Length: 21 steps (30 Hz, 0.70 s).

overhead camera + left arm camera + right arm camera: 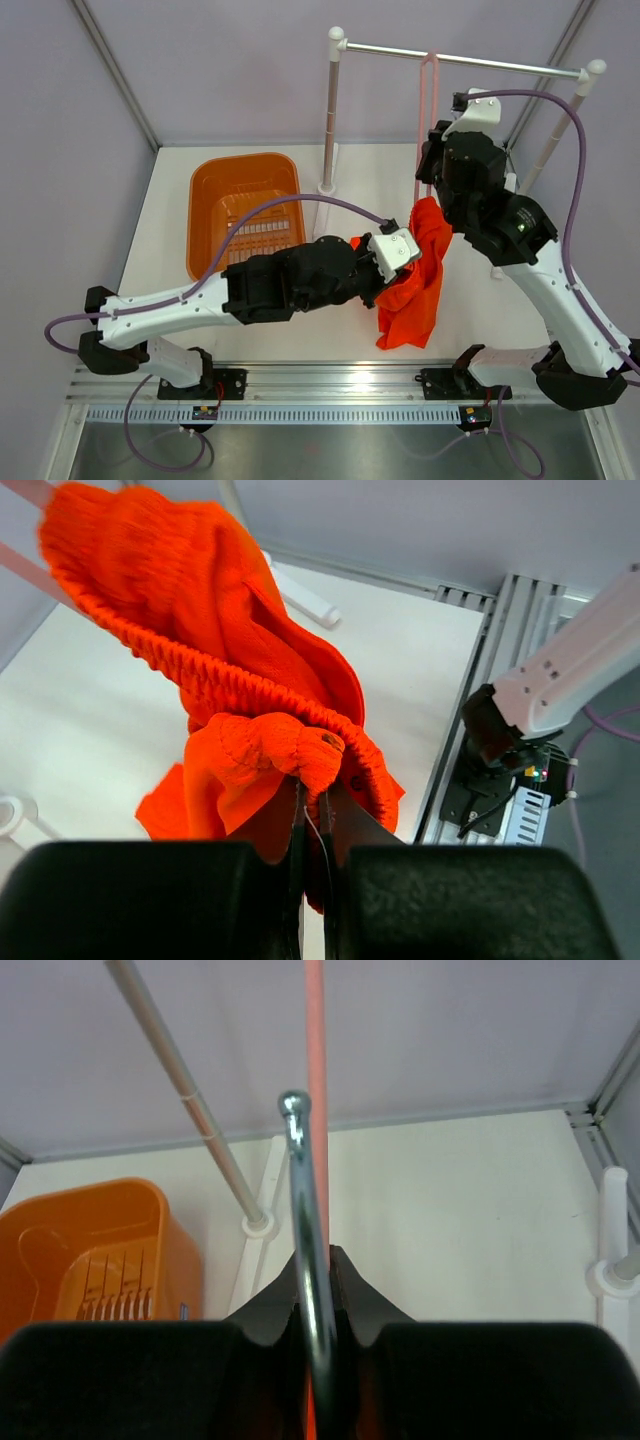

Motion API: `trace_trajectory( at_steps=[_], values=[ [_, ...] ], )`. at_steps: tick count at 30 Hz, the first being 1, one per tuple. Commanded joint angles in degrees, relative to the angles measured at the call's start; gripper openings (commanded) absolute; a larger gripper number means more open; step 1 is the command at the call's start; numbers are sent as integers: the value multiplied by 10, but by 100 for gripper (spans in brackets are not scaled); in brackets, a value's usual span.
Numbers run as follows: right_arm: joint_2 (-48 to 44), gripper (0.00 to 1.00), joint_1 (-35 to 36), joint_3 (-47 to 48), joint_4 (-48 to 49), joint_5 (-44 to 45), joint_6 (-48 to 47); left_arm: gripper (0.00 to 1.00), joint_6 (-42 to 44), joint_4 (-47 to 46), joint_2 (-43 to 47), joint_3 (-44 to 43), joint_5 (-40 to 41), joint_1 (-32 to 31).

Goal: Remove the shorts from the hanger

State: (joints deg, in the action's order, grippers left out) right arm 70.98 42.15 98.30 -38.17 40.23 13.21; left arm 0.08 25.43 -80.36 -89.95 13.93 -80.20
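A: Red-orange shorts [412, 290], where?
B: Hanging limp above table [320, 335], between both arms, top end up by right gripper [315, 1270].
A: And left gripper [312, 802]?
B: Clamped tight on bunched waistband.
A: Right one?
B: Closed on metal hook [302, 1200] of pink hanger [429, 100]. Loop top up at silver rail [500, 64]. Orange basket [245, 170] well off to the left.
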Motion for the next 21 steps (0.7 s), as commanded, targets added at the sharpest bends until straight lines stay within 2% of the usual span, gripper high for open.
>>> trace_trajectory(
  at_steps=[1, 5, 7, 12, 13, 18, 21],
  values=[
    [6, 0, -43, 54, 13, 35, 25, 0, 40, -23, 62, -43, -9, -17],
    [5, 0, -88, 61, 17, -6, 46, 0, 59, -7, 85, -45, -68, -18],
    [10, 0, -98, 69, 19, -16, 47, 0, 62, -5, 92, -44, -59, -20],
    [28, 0, -103, 95, -3, -14, 45, 0, 97, -49, 110, -65, 26, -19],
    [25, 0, -103, 92, -7, -15, 47, 0, 117, -55, 107, -77, 69, -19],
    [-4, 0, -104, 36, -11, -34, 57, 0, 206, -114, 47, -190, 196, -6],
    [-26, 0, -103, 1, -16, -59, 68, 0, 240, -132, 2, -262, 246, 42]
  ],
)
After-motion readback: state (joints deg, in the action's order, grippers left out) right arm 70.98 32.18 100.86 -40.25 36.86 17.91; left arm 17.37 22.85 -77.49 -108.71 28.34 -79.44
